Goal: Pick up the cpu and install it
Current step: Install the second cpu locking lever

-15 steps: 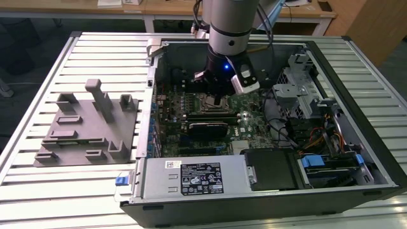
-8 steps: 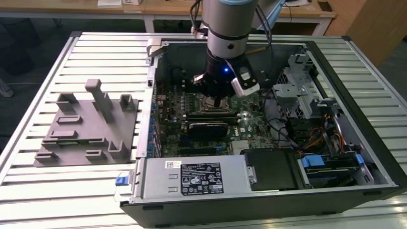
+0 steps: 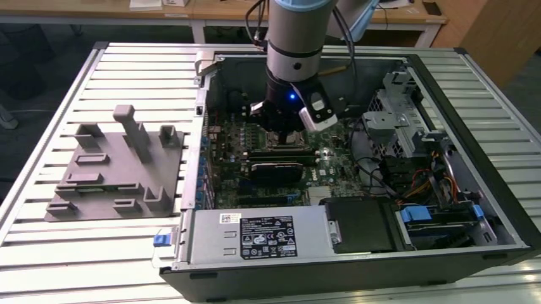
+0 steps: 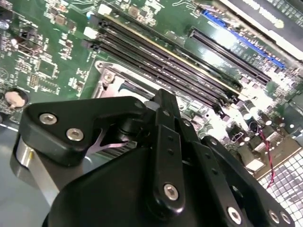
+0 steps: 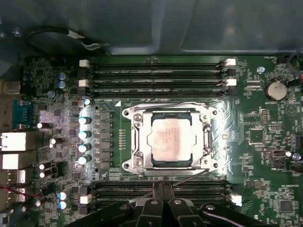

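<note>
The arm is reaching down from above into an open computer case (image 3: pixel 473 158) that is lying on a slatted metal table (image 3: pixel 50 266), and its gripper (image 3: pixel 286 132) is hanging low over the green motherboard (image 3: pixel 334 168), roughly in the middle of the case as the exterior view shows it.

In the first wrist view the cpu (image 5: pixel 171 139) is sitting flat inside the metal socket frame (image 5: pixel 130 142), its pale silver top facing up and catching the light — square to the frame and ringed by it on all sides. Long black memory slots (image 5: pixel 156 75) are running along two opposite sides of the socket, and a row of small cylindrical capacitors (image 5: pixel 84 135) is standing just beside a third side. The black fingers (image 5: pixel 163 201) of the gripper are showing at the edge of that picture, drawn close together with only a thin seam between them, and nothing is sitting between them; they are near the socket but apart from the chip.

In the second wrist view the gripper's black linkage (image 4: pixel 161 156) is covering most of the socket, with only a corner of the frame (image 4: pixel 111 78) peeking out beyond it.

At the exterior view's left, well apart from the case, a grey plastic fixture (image 3: pixel 118 168) with upright blocks is resting on the table — while a power supply box (image 3: pixel 253 235) is lying along the near side of the case.
</note>
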You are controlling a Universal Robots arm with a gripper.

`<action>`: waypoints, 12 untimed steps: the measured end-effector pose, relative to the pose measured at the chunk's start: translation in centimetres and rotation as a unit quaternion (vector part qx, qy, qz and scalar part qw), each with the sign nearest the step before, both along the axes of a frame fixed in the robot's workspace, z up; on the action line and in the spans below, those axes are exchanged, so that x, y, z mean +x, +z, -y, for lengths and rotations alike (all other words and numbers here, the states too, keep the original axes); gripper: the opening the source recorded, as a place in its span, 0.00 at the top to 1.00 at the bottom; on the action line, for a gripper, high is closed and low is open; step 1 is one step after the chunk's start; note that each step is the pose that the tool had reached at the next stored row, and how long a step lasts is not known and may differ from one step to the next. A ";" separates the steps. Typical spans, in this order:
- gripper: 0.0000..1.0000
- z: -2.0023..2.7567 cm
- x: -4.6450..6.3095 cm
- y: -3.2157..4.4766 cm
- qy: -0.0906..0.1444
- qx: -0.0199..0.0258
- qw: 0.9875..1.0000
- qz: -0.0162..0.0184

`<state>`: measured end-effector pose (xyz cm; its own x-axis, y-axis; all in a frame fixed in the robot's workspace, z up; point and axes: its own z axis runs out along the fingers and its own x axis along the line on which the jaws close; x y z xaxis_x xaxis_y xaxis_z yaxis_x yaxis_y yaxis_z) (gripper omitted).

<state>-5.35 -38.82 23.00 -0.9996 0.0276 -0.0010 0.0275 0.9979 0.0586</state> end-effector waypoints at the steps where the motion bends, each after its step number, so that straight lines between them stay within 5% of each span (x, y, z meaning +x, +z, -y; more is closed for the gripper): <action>1: 0.89 0.05 -0.1 -0.05 0.000 0.000 1.000 0.000; 7: 0.89 0.49 -1.0 -0.25 0.000 0.004 1.000 0.000; 12: 0.89 0.77 -1.8 -0.32 0.000 0.012 1.000 0.000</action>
<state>-7.14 -39.59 22.68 -0.9996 0.0276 -0.0004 0.0275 0.9963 0.0817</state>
